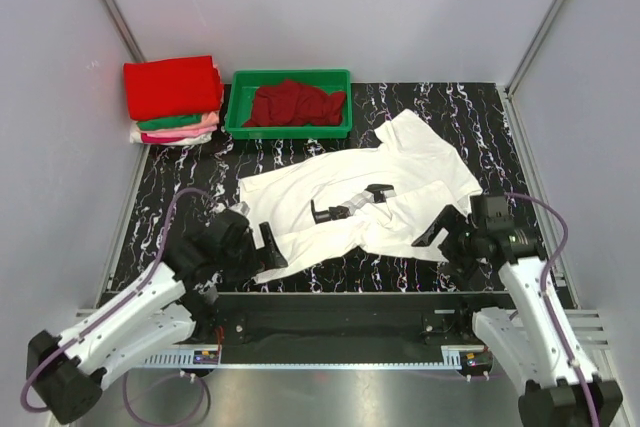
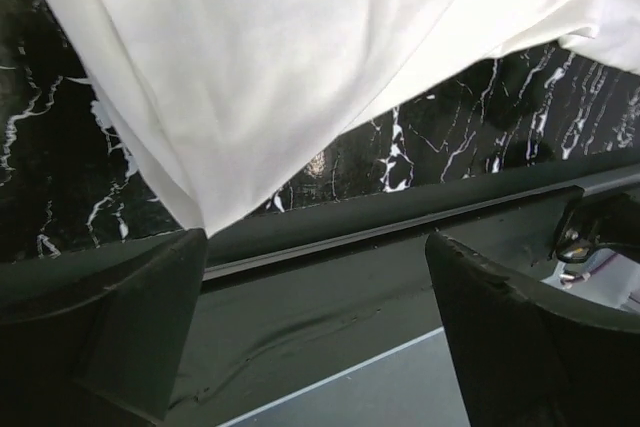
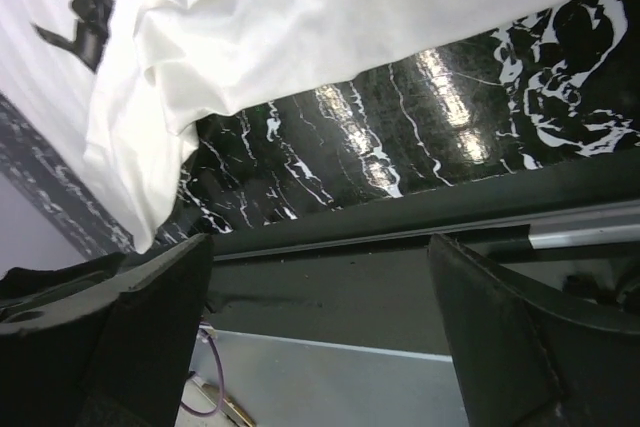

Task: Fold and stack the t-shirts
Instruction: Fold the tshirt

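A white t-shirt [image 1: 360, 192] with a grey-black robot-arm print lies crumpled and spread across the middle of the black marbled table. It also shows in the left wrist view [image 2: 270, 67] and in the right wrist view [image 3: 300, 27]. My left gripper [image 1: 270, 247] is open and empty at the shirt's near left hem; in its wrist view [image 2: 315, 327] a hem corner hangs just beside the left finger. My right gripper [image 1: 443, 230] is open and empty at the shirt's near right edge, also seen in its wrist view [image 3: 320, 337]. Folded red, green and pink shirts [image 1: 172, 99] are stacked at the back left.
A green plastic tray [image 1: 240, 107] at the back holds a crumpled dark red cloth [image 1: 295, 104]. Grey walls enclose the table on three sides. The table's near edge and a metal rail [image 1: 340, 299] run just below both grippers.
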